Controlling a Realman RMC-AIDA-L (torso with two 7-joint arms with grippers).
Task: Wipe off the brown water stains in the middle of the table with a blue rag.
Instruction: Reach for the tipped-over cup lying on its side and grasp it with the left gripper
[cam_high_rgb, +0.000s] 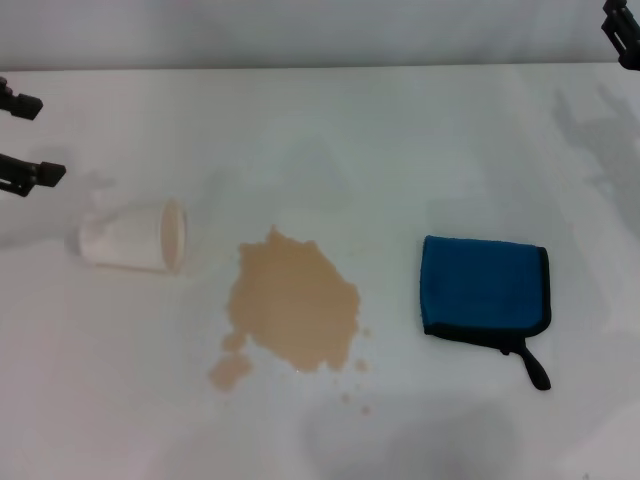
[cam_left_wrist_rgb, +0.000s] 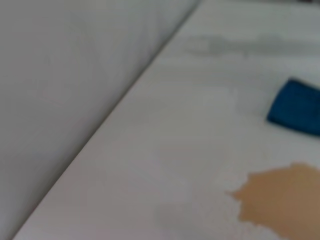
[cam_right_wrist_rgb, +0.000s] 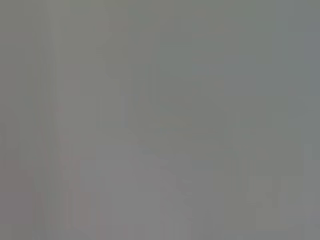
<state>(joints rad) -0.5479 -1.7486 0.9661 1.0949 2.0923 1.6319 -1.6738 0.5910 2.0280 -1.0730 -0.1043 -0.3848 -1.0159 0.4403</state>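
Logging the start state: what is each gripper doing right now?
Left gripper: open, empty, at the table's left edge.
Right gripper: far right corner, partly open.

The smooth flat table (cam_high_rgb: 420, 140) is showing plain white. The irregular brown water stains (cam_high_rgb: 295, 305) are showing light tan. The folded blue rag (cam_high_rgb: 483, 285) is showing bright blue with black edging. The tipped paper cup (cam_high_rgb: 130, 237) is showing white.
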